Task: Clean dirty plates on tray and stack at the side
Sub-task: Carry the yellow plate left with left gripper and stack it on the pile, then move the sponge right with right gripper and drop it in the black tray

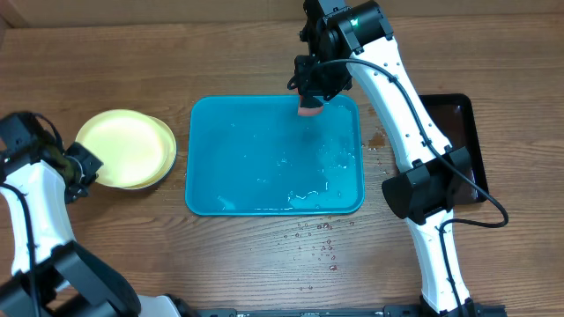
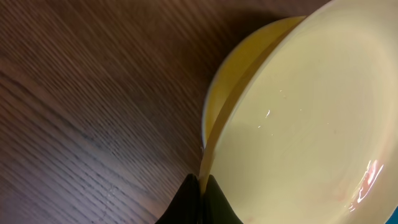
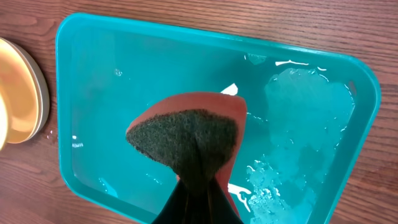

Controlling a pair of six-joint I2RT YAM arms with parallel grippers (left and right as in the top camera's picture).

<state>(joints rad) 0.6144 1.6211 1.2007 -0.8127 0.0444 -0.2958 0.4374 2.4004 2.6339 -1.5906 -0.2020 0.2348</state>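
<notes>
Wood-grain counter (image 1: 264, 264): wet, with droplets (image 1: 322, 242) towards the front edge.

Large turquoise rectangular plastic tray (image 1: 256, 150) sits mid-counter. No plates in it, only water puddles on its floor.

Narrow glossy black tray (image 1: 454, 119) is near the right edge, partly under the right arm.

Stack of pale yellow-green round plastic plates (image 1: 123, 145) sits towards the left edge, just beside the turquoise tray and off it. The top plate (image 2: 298, 112) looks clean, slightly tilted on a yellow one beneath. I can't count a third plate from these views.

Red-orange sponge with dark scouring pad (image 3: 186, 134) hangs over the tray's far side, clear of the floor.

Right hand (image 1: 310, 101): clamped on the sponge, pad facing the wrist camera.

Left hand (image 2: 200, 202): fingers pinched together on the near rim of the top plate, as far as the wrist view shows.

Step, my read: final stacking. The tray is cleared, so the task is near done.

Next move, my read:
- Left hand lets the top plate settle flat and centred, then releases and backs away without dragging the stack.
- Right hand parks the sponge.
</notes>
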